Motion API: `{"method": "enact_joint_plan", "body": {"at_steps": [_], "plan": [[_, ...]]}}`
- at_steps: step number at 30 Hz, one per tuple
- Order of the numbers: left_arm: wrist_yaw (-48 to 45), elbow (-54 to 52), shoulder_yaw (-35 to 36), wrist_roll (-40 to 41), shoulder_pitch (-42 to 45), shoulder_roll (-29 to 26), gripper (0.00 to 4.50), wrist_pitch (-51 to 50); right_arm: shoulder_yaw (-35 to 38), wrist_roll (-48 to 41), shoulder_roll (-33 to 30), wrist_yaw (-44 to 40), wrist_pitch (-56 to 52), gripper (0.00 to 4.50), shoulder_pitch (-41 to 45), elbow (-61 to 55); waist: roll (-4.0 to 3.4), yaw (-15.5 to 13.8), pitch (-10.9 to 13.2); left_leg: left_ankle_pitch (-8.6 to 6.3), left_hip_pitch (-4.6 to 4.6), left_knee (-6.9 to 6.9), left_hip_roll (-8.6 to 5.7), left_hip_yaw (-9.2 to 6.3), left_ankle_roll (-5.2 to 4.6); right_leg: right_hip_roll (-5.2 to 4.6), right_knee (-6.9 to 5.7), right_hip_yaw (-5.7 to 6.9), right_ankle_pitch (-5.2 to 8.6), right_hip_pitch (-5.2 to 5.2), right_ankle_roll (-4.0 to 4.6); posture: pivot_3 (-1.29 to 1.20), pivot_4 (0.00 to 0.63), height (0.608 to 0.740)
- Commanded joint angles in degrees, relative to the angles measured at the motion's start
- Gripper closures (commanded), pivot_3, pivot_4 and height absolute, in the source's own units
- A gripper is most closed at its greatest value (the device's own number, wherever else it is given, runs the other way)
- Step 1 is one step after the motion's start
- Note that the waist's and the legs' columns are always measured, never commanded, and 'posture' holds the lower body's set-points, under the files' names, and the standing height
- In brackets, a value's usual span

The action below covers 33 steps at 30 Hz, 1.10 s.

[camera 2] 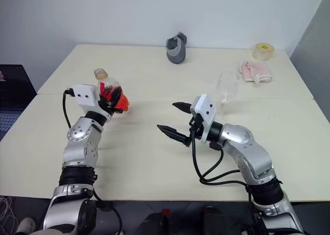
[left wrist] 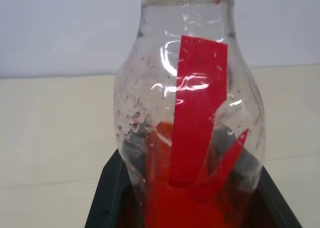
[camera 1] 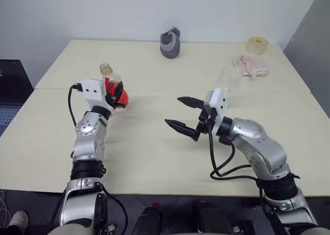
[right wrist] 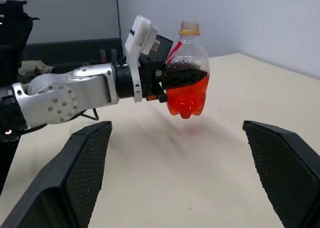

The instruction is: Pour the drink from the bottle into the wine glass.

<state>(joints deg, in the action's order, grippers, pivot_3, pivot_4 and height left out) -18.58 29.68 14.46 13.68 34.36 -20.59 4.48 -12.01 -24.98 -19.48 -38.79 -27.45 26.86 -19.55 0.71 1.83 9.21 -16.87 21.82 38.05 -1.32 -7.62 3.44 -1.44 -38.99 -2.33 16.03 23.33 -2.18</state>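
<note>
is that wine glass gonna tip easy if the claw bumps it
Probably: the wine glass stands empty on a thin stem, so it looks top-heavy and light. Clear glass, likely fragile. The open right claw is close in front of it.

Even, bright indoor light falls from above on a pale table (camera 1: pixel 154 142), with soft, faint shadows under the arms. The head views are sharp and show little distortion. In the left wrist view, white glare streaks the clear bottle (left wrist: pixel 190 113), and its red drink (left wrist: pixel 175 208) glows. In the right wrist view, the near black fingers (right wrist: pixel 85 173) look slightly soft.
</note>
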Motion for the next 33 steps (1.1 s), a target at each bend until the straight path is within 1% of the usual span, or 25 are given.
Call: {"method": "enact_joint_plan", "body": {"at_steps": [1, 6, 10, 16, 17, 22, 30, 33], "plan": [[1.3, 4.5, 1.0, -1.0, 2.5, 0.1, 3.18, 6.0, 0.1, 0.8, 0.7, -0.5, 1.9, 0.02, 1.7, -0.5, 0.02, 0.0, 0.0, 0.00, 0.00, 0.00, 0.00, 0.01, 0.00, -0.02, 0.00, -0.01, 0.00, 0.01, 0.00, 0.00, 0.150, 0.740], [1.5, 11.9, 0.6, -2.0, 2.8, 0.9, 3.18, 11.0, 0.6, 0.9, 1.1, -0.1, 1.2, 0.02, 1.7, -0.9, 0.03, 0.0, 0.0, 0.00, -0.01, 0.00, -0.02, -0.01, 0.00, -0.05, -0.01, 0.00, 0.00, 0.02, 0.00, 0.00, 0.150, 0.740], [0.8, 15.8, 0.4, -2.0, 2.4, 1.4, 2.04, 13.7, 0.7, 0.9, 0.9, 0.3, 0.7, 0.00, 1.2, -1.5, 0.03, 0.0, 0.0, 0.00, -0.03, -0.01, -0.01, -0.01, 0.00, -0.04, -0.06, -0.01, 0.00, 0.03, 0.00, 0.00, 0.150, 0.740], [1.3, 16.0, 0.6, -1.7, 2.3, 1.5, 0.15, 14.4, 1.2, 0.9, 0.4, 0.9, 0.4, 0.00, 0.5, -2.3, 0.04, 0.1, 0.0, 0.00, -0.04, -0.01, 0.00, -0.01, -0.01, -0.03, -0.06, -0.01, 0.00, 0.03, 0.00, 0.00, 0.150, 0.740], [1.2, 15.5, 0.6, -1.5, 1.9, 1.5, 0.03, 14.2, 1.2, 0.9, 0.4, 1.1, 0.4, 0.00, 0.4, -2.5, 0.04, 0.1, 0.0, 0.00, -0.04, -0.02, 0.00, -0.01, -0.01, -0.03, -0.06, -0.01, 0.00, 0.03, 0.00, 0.00, 0.150, 0.740], [1.4, 9.1, 1.0, -0.4, -2.2, 1.6, 0.03, 11.8, 1.5, 0.7, 0.1, 1.6, 0.3, 0.00, -1.1, -3.6, 0.04, 0.2, 0.0, 0.00, -0.04, -0.02, 0.01, -0.01, -0.01, -0.03, -0.07, -0.02, 0.00, 0.03, 0.00, 0.00, 0.150, 0.740], [4.3, -12.3, 1.1, 1.5, -13.8, 2.4, 0.03, 1.5, 1.8, 0.4, 0.2, 2.5, 0.1, 0.00, -3.4, -5.2, 0.04, 0.1, 0.0, 0.00, -0.04, -0.03, 0.05, -0.05, -0.01, -0.05, -0.07, -0.03, -0.01, 0.03, 0.00, 0.00, 0.150, 0.740], [4.3, -22.4, 1.0, 3.1, -20.6, 2.1, 0.03, -4.0, 2.1, 0.4, -0.4, 3.1, -0.3, 0.00, -5.5, -6.6, 0.04, 0.1, -0.1, -0.01, -0.04, -0.04, 0.08, -0.04, -0.02, -0.14, -0.05, -0.04, 0.00, 0.02, 0.00, 0.00, 0.150, 0.740]]}}
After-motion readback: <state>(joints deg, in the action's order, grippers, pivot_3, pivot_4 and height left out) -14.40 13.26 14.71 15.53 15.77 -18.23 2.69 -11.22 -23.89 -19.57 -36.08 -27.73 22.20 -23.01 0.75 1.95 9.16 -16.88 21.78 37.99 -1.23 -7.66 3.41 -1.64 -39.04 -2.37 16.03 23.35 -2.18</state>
